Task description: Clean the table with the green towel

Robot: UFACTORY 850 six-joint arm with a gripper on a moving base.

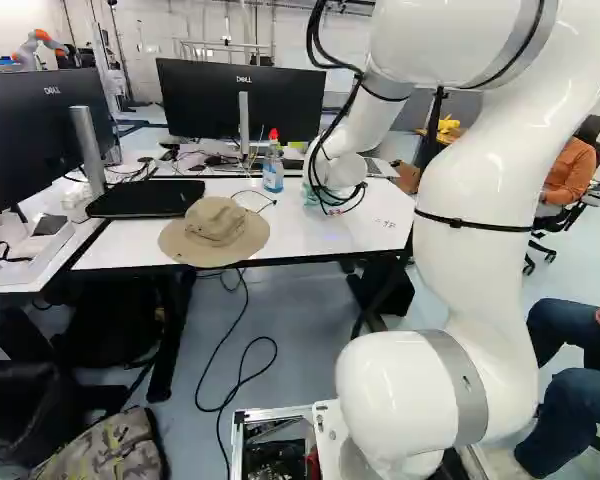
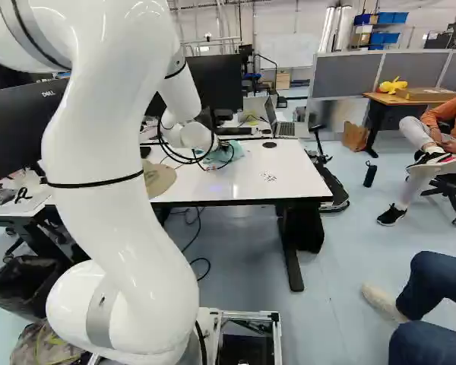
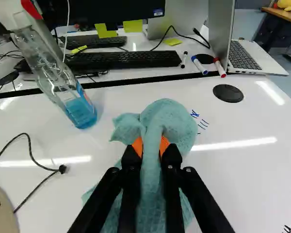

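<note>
My gripper [image 3: 150, 145] is nearly closed, its two fingers a little bit apart, and they squeeze a fold of the green towel [image 3: 172, 119] between the orange pads [image 3: 137, 146]. The towel bunches up ahead of the fingers and spreads out under them (it looks like a soft, crumpled flower from where I sit). In the right base view, I see it near the middle, over the white table [image 2: 296, 167].

The table top is shiny and flat, with dark pen marks [image 3: 199, 119] beside the towel. Around it is a big room with a pale blue-grey floor [image 2: 334, 251]. Grey panels [image 2: 348, 72] stand at the upper right of the right base view, near a small wooden desk [image 2: 410, 99].

Now I count. One bottle [image 3: 80, 109] with blue water stuff stands near the towel. One tan hat [image 1: 215, 228] lies left of the middle in the left base view. There are two keyboards [image 3: 126, 59], three pens [image 3: 219, 67], one open laptop [image 3: 245, 57], at least two black discs [image 3: 228, 93] and, in the left base view, two big screens [image 1: 205, 105].
</note>
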